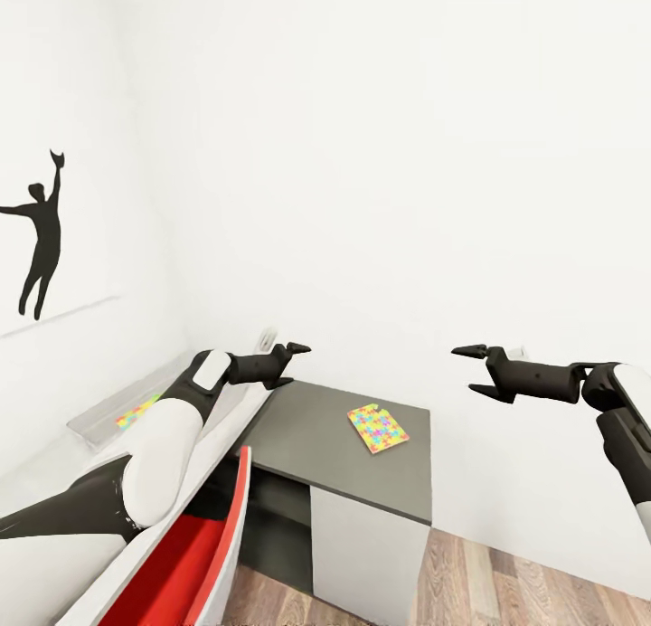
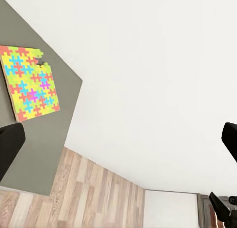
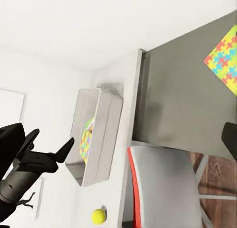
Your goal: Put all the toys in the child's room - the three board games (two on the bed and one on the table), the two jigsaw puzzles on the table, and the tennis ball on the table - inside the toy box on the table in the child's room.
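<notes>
One jigsaw puzzle (image 1: 378,427) lies flat on the dark grey side cabinet (image 1: 307,436); the left wrist view looks down on this puzzle (image 2: 29,82). A second jigsaw puzzle (image 1: 136,412) lies inside the grey toy box (image 1: 95,427) on the white table (image 1: 41,472). In the right wrist view the tennis ball (image 3: 98,216) rests on the table (image 3: 118,198) near the toy box (image 3: 96,134). My left gripper (image 1: 291,364) hovers open by the cabinet's far left corner. To the cabinet's right, my right gripper (image 1: 466,370) hangs open and empty. A board game shows partly behind the puzzle in the toy box; the other board games and bed are out of view.
A red and white chair (image 1: 194,554) stands tucked at the table just below my left arm. White walls close in behind the table and cabinet, with a black silhouette picture (image 1: 41,237) on the left one. Wood-plank floor (image 1: 506,581) lies open right of the cabinet.
</notes>
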